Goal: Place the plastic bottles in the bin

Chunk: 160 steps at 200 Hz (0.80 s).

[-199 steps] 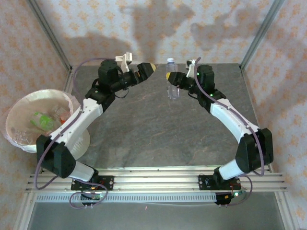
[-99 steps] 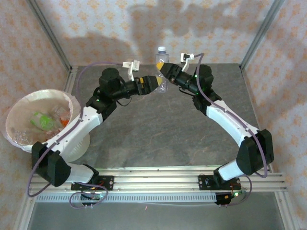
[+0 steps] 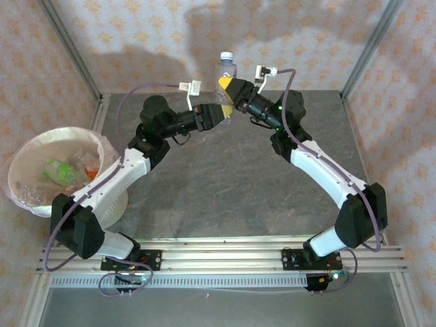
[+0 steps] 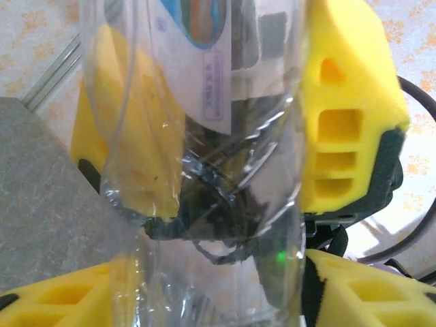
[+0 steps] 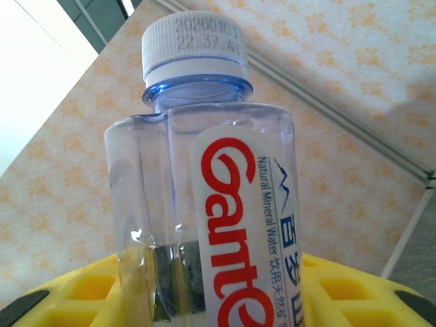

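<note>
A clear bottle (image 3: 227, 73) stands upright in the air above the far edge of the table (image 3: 225, 184), well apart from the bin (image 3: 17, 160). It has a white cap (image 5: 194, 41) and a label (image 5: 245, 225) with red lettering, and it looks empty or nearly so.

The right gripper (image 3: 227, 88) is clamped on the bottle's body at label height, a yellow finger on each side. It holds the bottle cap up, so the lower part hangs free for the other arm. The left gripper (image 3: 223, 113) reaches in from the left at that lower part. In the left wrist view its fingers (image 4: 54, 300) are on both sides of the thin plastic, still closing on the bottle. The plastic there looks creased, so the wall probably gives under a squeeze.

This reads as a handover. The bin sits off the table's left edge, beside the left arm's base, which is likely out of the right arm's reach. That would explain why the two arms meet in the middle at the back. Several bottles (image 3: 58, 170) already lie in the bin's bag.

For the next move, the right fingers need to let go cleanly. A soft bottle held low could tip or slip as it swings left.
</note>
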{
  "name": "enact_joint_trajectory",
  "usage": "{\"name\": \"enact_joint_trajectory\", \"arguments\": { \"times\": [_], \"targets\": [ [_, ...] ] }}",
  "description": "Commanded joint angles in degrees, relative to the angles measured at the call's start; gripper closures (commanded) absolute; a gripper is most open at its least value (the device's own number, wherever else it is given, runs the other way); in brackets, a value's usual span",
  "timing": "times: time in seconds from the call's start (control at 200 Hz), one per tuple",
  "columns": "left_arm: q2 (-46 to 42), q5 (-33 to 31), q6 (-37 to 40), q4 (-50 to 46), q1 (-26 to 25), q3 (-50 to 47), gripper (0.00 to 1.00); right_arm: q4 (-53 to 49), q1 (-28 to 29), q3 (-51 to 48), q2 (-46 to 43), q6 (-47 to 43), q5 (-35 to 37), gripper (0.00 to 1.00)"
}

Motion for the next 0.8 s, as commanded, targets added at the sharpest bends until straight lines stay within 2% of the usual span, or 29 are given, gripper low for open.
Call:
{"name": "enact_joint_trajectory", "arguments": {
  "times": [0.0,0.3,0.42,0.525,0.6,0.625,0.796],
  "targets": [
    [-0.4,3.5,-0.2,3.8,-0.3,-0.5,0.42,4.8,0.4,2.3,1.2,1.8,-1.1,0.53],
    [-0.5,1.6,3.7,-1.9,-0.4,1.7,0.61,1.4,0.4,3.0,1.6,-0.4,-2.4,0.45],
    [-0.9,-0.9,6.7,-6.9,-0.4,2.6,0.63,-3.3,0.4,3.5,0.5,-3.7,-0.2,0.32],
    [-1.9,-4.9,11.8,-15.8,-0.4,4.3,0.65,-10.0,0.4,4.5,-1.6,-10.5,2.7,0.18],
    [-3.2,-7.6,15.6,-22.0,-0.3,5.5,0.67,-16.2,0.4,5.0,-4.0,-15.9,7.7,0.08],
    [-3.8,-8.8,16.7,-24.1,-0.3,5.9,0.67,-18.1,0.4,4.9,-4.8,-17.4,10.3,0.00],
    [-8.9,-19.2,24.8,-37.3,-0.2,7.9,0.69,-26.0,0.2,2.4,-10.7,-25.8,27.8,0.01]
  ]
}}
